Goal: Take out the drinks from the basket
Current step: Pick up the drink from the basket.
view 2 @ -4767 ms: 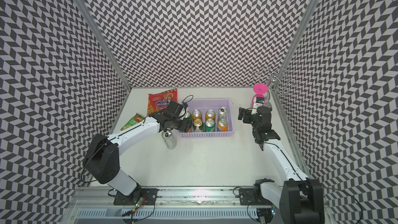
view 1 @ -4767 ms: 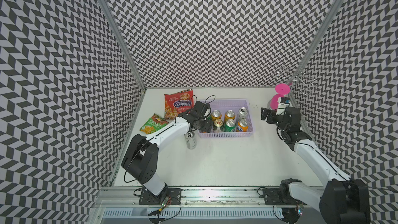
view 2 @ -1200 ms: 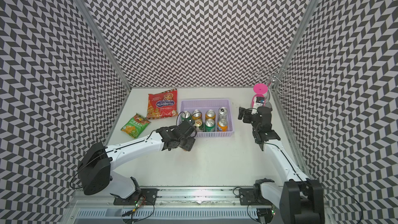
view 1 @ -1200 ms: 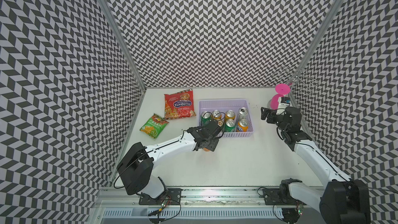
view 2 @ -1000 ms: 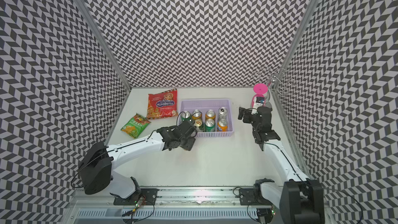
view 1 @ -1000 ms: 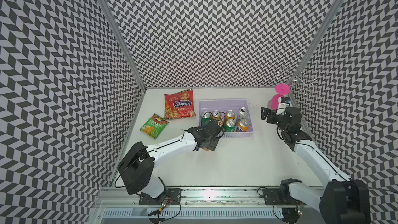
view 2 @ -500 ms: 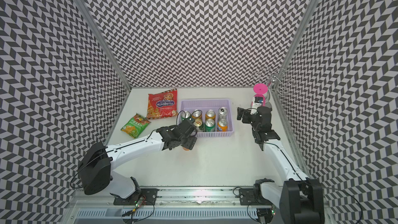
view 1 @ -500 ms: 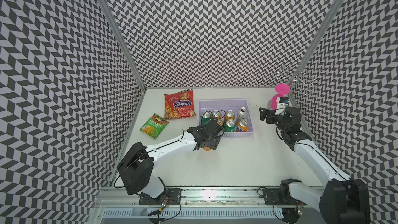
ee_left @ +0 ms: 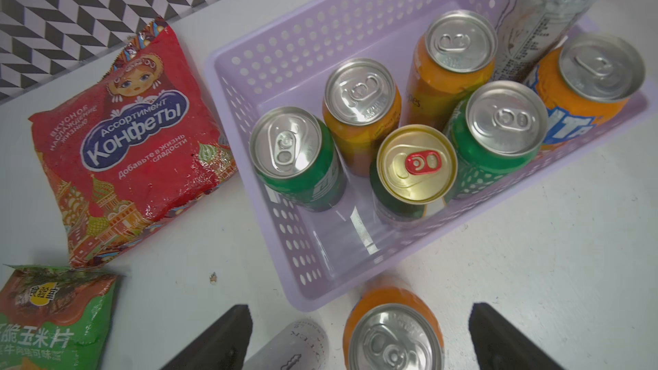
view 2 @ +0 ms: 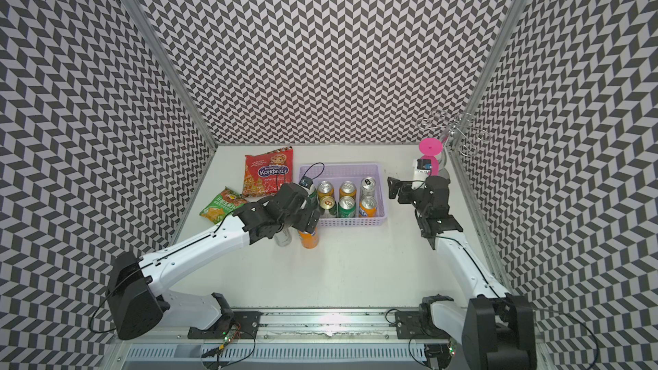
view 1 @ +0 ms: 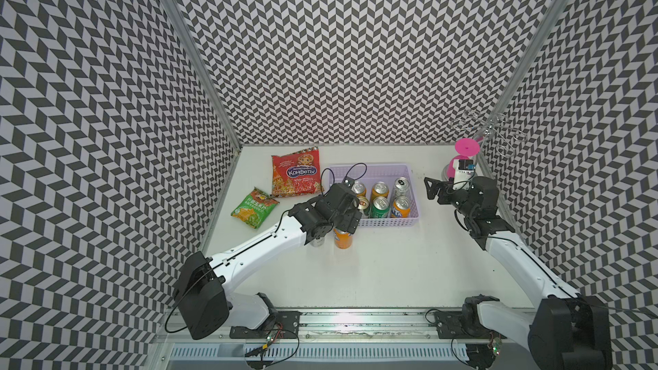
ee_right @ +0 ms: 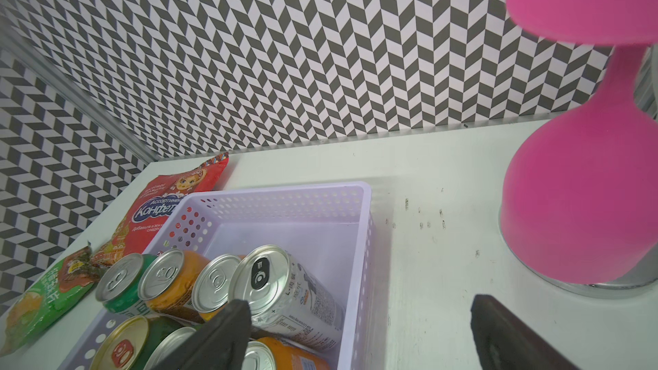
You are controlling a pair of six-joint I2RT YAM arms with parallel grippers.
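Seven cans (ee_left: 359,92) are left in the lavender lattice basket (view 1: 388,222): three orange, two green, one gold-topped, one slim silver. An orange can (view 1: 343,239) and a silver can (view 1: 318,242) are stood just outside on the table (view 1: 391,261). Left gripper (ee_left: 359,307) and right gripper (ee_right: 359,302) are spread open, empty.

Looking down, the left arm (view 2: 213,243) covers the top of the slim silver can (view 2: 283,239) standing on the table (view 2: 356,272), and also the left end of the basket (view 2: 356,222). In the left wrist view the picture's edge cuts through the orange can (ee_left: 393,336) outside the basket. The silver one beside it is blurred, and the left fingers (ee_left: 220,336) are clipped too. The pink goblet (ee_right: 584,190) runs off the right wrist view.
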